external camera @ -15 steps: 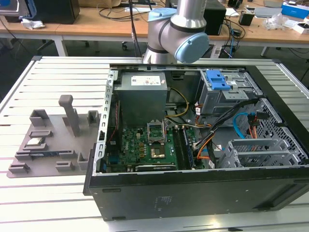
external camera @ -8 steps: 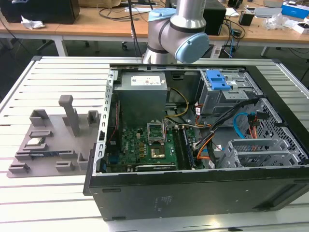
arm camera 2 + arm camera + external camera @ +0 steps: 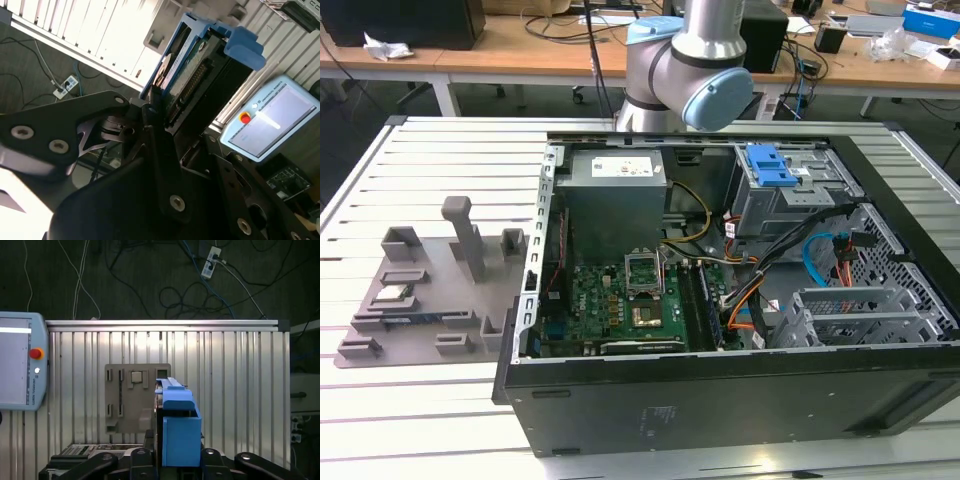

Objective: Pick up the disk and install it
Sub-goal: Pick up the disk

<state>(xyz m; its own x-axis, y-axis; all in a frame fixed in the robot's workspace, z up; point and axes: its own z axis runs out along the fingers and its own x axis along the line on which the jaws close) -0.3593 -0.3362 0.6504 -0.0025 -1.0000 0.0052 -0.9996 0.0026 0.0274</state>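
Note:
In both wrist views my gripper (image 3: 167, 112) (image 3: 180, 462) is shut on the disk (image 3: 192, 75) (image 3: 180, 427), a silver drive in a bright blue plastic bracket. The black fingers (image 3: 155, 125) clamp its flat sides, and its connector edge shows in the second wrist view. In the first wrist view the disk appears edge-on, held high above the slatted table (image 3: 230, 380) and over the grey fixture plate (image 3: 132, 395). In the exterior view the arm (image 3: 690, 60) rises out of the top of the picture behind the open computer case (image 3: 720, 400).
The case lies open with its motherboard (image 3: 630, 300), a drive cage with a blue latch (image 3: 770, 165) and loose cables. The grey fixture plate (image 3: 430, 290) with a small silver chip (image 3: 395, 295) sits at the exterior view's left. A teach pendant (image 3: 20, 360) lies at the table's edge.

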